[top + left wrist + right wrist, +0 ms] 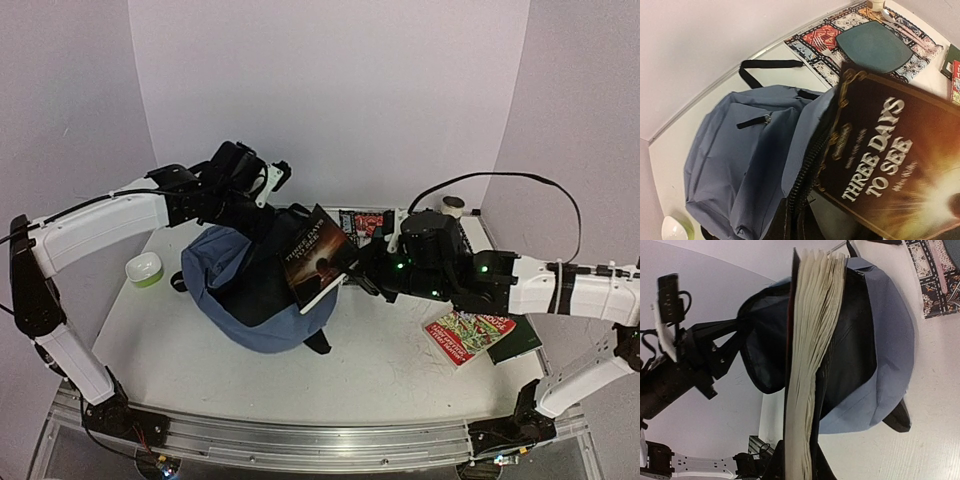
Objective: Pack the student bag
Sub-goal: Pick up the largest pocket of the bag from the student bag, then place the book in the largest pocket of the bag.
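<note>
The slate-blue student bag (232,292) lies on the table left of centre with its main zipper open. My left gripper (266,222) reaches over from the left, shut on the zipper edge (805,170) and lifting it; its dark fingers (790,225) show at the bottom of the left wrist view. A dark book titled "Three Days to See" (318,255) hangs tilted over the bag's mouth. My right gripper (352,274) is shut on the book's lower end. In the right wrist view the book's page edge (812,365) stands in front of the bag's dark inside (765,355).
A patterned mat (815,42) with a flat dark teal piece (872,45) lies behind the bag. Right of centre lie a red-and-green book (468,334) and a dark green one (522,342). A green-and-white bowl (145,268) sits left of the bag.
</note>
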Robot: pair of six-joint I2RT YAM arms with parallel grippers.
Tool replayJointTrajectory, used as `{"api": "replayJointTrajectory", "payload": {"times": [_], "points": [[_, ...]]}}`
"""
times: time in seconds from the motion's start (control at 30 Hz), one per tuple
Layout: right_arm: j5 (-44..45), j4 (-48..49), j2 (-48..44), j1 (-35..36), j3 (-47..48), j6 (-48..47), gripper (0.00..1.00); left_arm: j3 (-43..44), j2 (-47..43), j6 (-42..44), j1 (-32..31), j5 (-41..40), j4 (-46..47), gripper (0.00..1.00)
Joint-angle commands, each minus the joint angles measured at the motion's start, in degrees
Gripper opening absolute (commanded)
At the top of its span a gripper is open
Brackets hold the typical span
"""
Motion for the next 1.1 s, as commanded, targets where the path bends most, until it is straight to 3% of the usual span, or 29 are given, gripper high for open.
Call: {"api": "replayJointTrajectory", "payload": {"times": [0.0,0.27,0.4,0.6,0.77,1.07], "points": [[-6.1,9.7,3.9,-0.4,1.7,3.2,0.0,4.8,-5.0,-0.1,-0.1,-2.0,1.2,0.0],[-9.6,16.3,6.8,-0.4,-6.3,10.7,0.0,10.9,-3.7,-4.5,-0.1,-7.3,1.1,0.0],[-10.5,17.1,7.8,-0.4,-7.4,11.0,0.0,13.2,-3.5,-5.1,-0.1,-4.7,1.2,0.0],[-11.4,20.1,12.4,-0.4,-3.5,9.7,0.0,12.0,-5.4,-6.5,-0.2,1.6,1.2,0.0],[-10.0,23.9,17.3,-0.8,0.1,9.4,0.0,9.7,-8.2,-9.0,-0.1,3.1,1.1,0.0],[-14.9,36.9,24.6,-2.0,6.0,13.0,0.0,5.3,-11.7,-11.8,-0.1,3.6,1.0,0.0]]}}
